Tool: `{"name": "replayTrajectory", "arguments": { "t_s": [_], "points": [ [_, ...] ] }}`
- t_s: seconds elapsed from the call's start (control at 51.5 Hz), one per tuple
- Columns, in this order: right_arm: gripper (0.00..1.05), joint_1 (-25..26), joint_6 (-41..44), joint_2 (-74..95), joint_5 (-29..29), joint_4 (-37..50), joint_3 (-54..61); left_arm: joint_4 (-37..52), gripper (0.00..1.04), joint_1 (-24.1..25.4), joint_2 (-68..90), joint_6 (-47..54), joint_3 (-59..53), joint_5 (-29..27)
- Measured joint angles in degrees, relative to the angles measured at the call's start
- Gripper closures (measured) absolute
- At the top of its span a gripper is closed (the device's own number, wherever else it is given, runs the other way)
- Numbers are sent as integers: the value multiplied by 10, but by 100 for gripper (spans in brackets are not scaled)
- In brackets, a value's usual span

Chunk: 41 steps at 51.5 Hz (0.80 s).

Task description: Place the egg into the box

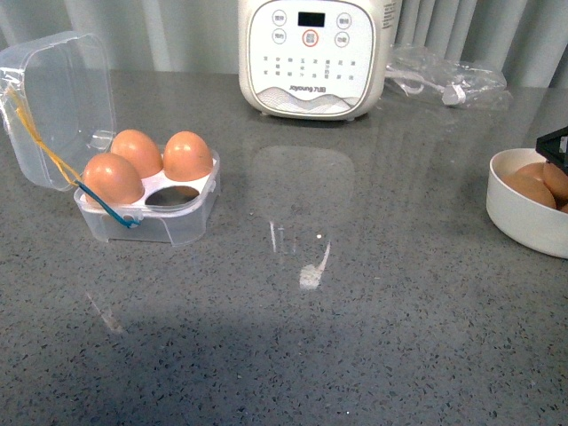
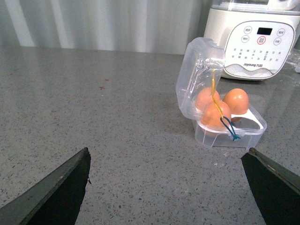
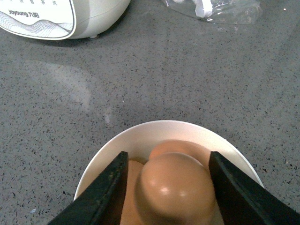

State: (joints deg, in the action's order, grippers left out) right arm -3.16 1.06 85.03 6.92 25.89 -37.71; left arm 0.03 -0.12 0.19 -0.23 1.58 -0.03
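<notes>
Grey speckled counter (image 1: 355, 311), grey curtain (image 1: 177, 27) behind. White rice cooker (image 1: 311, 53) at the back edge, crumpled clear bag (image 1: 444, 75) beside it.

Right claw (image 3: 168, 154) hangs low over white bowl (image 3: 154, 126), pointing down into it. Fingers (image 3: 101, 192) are apart, one on each side of the egg (image 3: 176, 190). The egg sits between them on top of other brown eggs in the bowl. Thin gap shows on one side of the egg; the other finger looks right at the shell, contact can't be confirmed. No firm clamp visible. Front view shows only a black bit of this claw at the right edge above the bowl.

Left claw (image 2: 168, 151) has its fingers spread wide with nothing between them, just bare counter beneath.

Box (image 1: 169, 222) sits ahead of the left claw, well apart from it, and far off to the left of the right claw across the counter. Lid (image 1: 58, 98) is tipped open and back, yellow band (image 1: 35, 138) and blue band (image 1: 111, 209) hang across the hinge side. Three brown eggs (image 1: 186, 155) fill three cells; the fourth cell (image 1: 173, 195), the one nearest the right claw on the front row, is empty. Cooker stands beyond both claws.
</notes>
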Motion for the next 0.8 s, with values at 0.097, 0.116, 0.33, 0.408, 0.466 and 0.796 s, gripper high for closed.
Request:
{"name": "replayTrajectory", "arguments": {
  "t_s": [0.097, 0.116, 0.33, 0.408, 0.466, 0.796],
  "points": [
    [64, 0, -2, -1, 0, -1, -1, 0, 7, 0, 0, 0, 0, 0],
    [65, 0, -3, -2, 0, -2, -1, 0, 7, 0, 0, 0, 0, 0],
    [65, -7, -9, -32, 2, -23, -15, 0, 7, 0, 0, 0, 0, 0],
    [65, -16, -9, -48, 6, -27, -25, 0, 7, 0, 0, 0, 0, 0],
    [65, -30, -9, -61, 18, -31, -41, 0, 7, 0, 0, 0, 0, 0],
    [65, -195, -14, 19, 128, -118, -204, 0, 7, 0, 0, 0, 0, 0]
  ]
}}
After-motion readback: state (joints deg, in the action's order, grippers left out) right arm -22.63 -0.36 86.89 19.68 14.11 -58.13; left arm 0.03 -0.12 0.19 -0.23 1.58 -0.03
